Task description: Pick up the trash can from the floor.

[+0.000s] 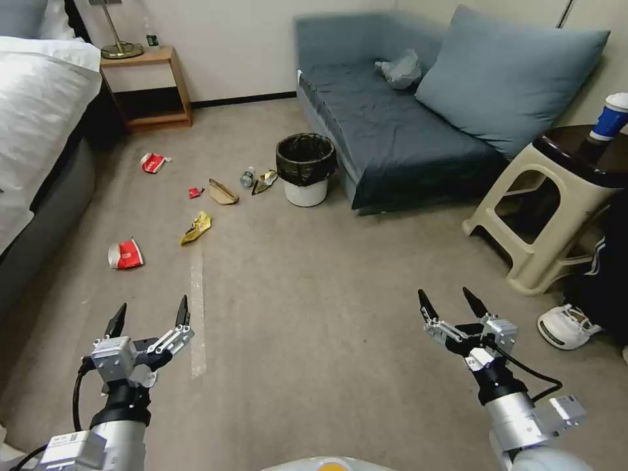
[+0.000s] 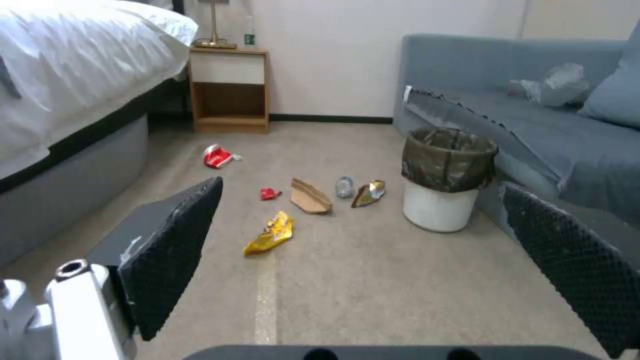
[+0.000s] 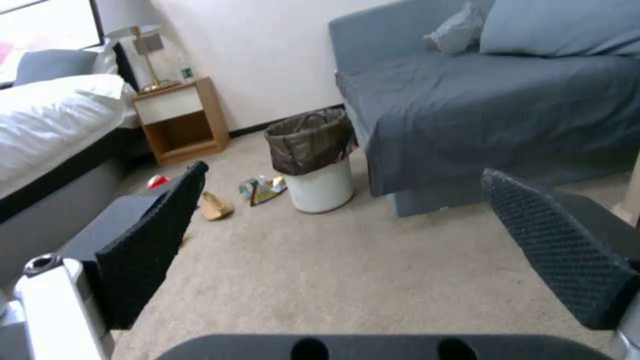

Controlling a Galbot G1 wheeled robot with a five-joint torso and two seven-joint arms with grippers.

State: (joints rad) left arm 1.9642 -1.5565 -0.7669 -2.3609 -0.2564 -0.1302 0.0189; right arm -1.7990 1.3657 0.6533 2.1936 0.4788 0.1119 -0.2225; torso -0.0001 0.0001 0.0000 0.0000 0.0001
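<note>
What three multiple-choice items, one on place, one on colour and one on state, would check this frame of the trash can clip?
1. Where does the trash can stand?
A. on the sofa
B. on the floor beside the sofa's front corner
C. under the nightstand

2. What colour is the liner over its rim?
A. black
B. red
C. blue

3. How are the two grippers?
A. both shut on the trash can
B. left shut on a cup, right open
C. both open, holding nothing

Answers:
1. B: it stands upright on the floor next to the sofa.
2. A: a black bag is folded over the white bin.
3. C: the left gripper and right gripper hang with fingers spread over bare carpet, far short of the trash can.
</note>
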